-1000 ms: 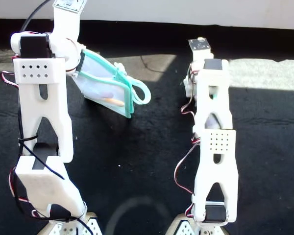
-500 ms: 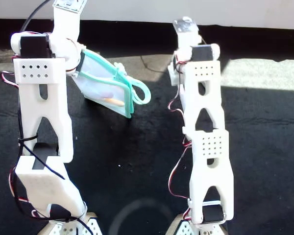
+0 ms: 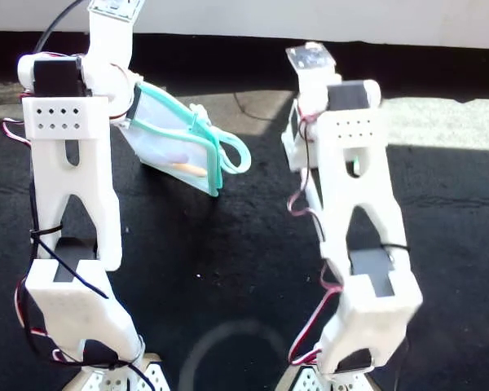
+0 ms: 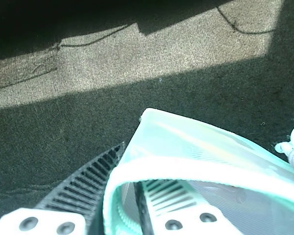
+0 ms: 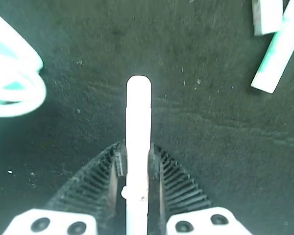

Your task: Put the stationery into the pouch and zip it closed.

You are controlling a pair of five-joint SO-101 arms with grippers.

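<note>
Right claw [image 5: 137, 147] clamped on slim white round-tipped stick [image 5: 138, 103], long axis straight out past the tips; translucent mint-trimmed zip pouch [image 3: 169, 140] hangs pinched in left claw [image 4: 132, 188] above black mat [image 3: 228, 269], left of the stick.

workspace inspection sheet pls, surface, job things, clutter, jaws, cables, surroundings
Surface: dark mat, part sunlit.
Job's things: mint-edged pouch held at its edge, a tan stick showing through it; white pen; two white pieces lying on the mat.
Clutter: nothing seen.
Grippers: left gripper, jaws shut on the pouch's edge; right gripper, jaws shut on the pen.
Cables: wires along the arms; thin cable on the mat.
Surroundings: white wall behind.
</note>
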